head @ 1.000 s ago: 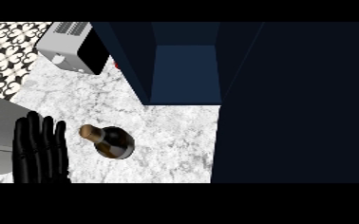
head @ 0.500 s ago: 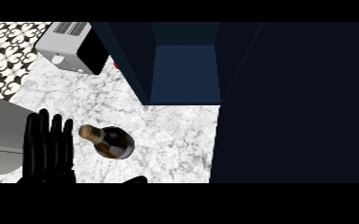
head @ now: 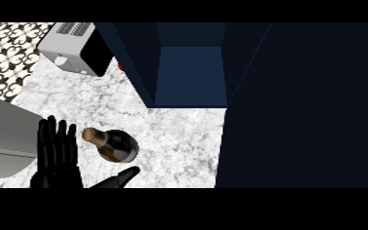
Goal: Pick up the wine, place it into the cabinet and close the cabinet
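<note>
Fingers straight and spread, one black hand [head: 57, 151] is showing at my lower left, grasping nothing; which hand it is, I cannot tell. Just to its right one wine bottle [head: 115, 146] is standing on the marbled desk [head: 173, 136], cork end towards the fingers, apart from them. Up at the far left one toaster [head: 75, 48] is sitting. Further right one dark blue cabinet [head: 191, 78] is standing open.

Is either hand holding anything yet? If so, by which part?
Nothing is held. The left hand is open beside the wine bottle, fingers straight, thumb below the bottle, none curled round it. The right hand is not in view.
</note>
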Robot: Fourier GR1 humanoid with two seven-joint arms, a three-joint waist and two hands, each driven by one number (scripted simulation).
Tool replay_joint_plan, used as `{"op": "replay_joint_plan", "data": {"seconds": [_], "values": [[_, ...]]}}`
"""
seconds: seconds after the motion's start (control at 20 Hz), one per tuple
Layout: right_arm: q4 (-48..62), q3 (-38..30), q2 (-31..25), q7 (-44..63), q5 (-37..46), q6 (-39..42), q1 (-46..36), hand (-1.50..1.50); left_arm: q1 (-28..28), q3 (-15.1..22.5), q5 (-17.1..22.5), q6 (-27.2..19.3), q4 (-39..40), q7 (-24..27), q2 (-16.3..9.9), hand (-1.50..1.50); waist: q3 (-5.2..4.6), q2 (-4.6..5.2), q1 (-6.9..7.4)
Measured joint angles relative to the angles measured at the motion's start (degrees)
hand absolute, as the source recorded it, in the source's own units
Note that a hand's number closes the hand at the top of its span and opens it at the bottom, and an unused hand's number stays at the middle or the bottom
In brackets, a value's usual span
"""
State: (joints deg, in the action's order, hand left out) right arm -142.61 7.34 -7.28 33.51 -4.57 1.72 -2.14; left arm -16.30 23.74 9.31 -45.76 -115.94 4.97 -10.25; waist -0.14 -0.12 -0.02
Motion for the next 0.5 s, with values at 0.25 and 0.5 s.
{"op": "replay_joint_plan", "data": {"seconds": [0.25,0.5], "values": [[-0.33,0.32,0.28,1.08,-0.08,0.15,-0.09,-1.5,-3.31,-3.93,6.16,7.15,6.04,9.19,1.79,-1.5,0.05,-0.03,0.0],[-0.4,-0.24,0.22,3.17,0.02,-0.18,-2.05,-1.5,-2.23,-7.5,9.68,12.4,12.81,13.78,3.0,-1.5,0.07,0.01,-0.11]]}}
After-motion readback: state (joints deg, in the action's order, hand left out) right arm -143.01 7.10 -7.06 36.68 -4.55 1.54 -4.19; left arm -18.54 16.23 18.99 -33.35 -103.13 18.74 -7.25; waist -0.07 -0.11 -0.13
